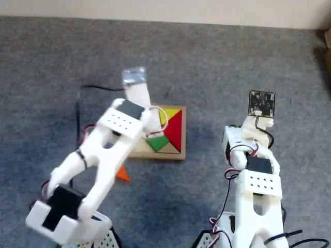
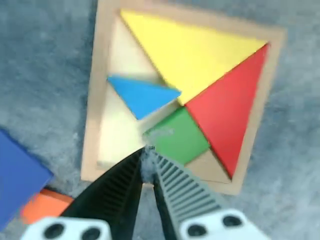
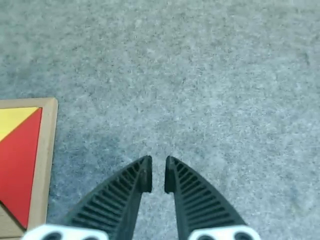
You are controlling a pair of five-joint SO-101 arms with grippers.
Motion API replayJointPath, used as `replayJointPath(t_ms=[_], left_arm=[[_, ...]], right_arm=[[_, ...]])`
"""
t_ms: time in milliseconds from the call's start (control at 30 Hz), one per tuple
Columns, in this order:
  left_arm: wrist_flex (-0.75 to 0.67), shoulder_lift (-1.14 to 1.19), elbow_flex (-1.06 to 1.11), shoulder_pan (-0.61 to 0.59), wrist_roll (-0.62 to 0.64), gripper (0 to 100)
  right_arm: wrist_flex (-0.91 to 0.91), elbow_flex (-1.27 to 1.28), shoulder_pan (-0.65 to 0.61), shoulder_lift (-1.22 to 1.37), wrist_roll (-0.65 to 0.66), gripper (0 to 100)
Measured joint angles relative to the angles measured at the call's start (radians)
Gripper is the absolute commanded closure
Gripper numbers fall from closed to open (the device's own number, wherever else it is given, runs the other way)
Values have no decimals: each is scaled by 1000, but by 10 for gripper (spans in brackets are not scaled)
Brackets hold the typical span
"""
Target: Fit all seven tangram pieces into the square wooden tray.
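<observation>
Left gripper [image 2: 148,156] clenched, tips meeting, nothing seen between them. It sat over the near rim of the wooden tray [image 2: 92,100]. Green square [image 2: 180,135] lay just beyond the tips, blue triangle [image 2: 145,95] further in and askew. Yellow triangle [image 2: 195,55] and red triangle [image 2: 230,110] were seated past those. Outside the tray, beside the fingers, lay a blue piece [image 2: 17,175] and an orange piece [image 2: 45,207]. Right gripper [image 3: 158,175] drawn to a sliver on nothing, over grey carpet [image 3: 200,75], tray well off to its side.
</observation>
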Motion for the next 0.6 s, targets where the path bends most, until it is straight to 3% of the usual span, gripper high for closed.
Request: replayJointPath(t_ms=[167,367,500,600], left_arm=[[-137,-28,9,-126,3,995],[-229,74,3,-152,-18,955],[-158,135,-58,-150,-203,861],[-37,170,-149,-152,-336,857]], right_arm=[[0,0,0,0,0,943],[0,0,0,0,0,943],[0,0,0,0,0,943],[0,0,0,0,0,943]])
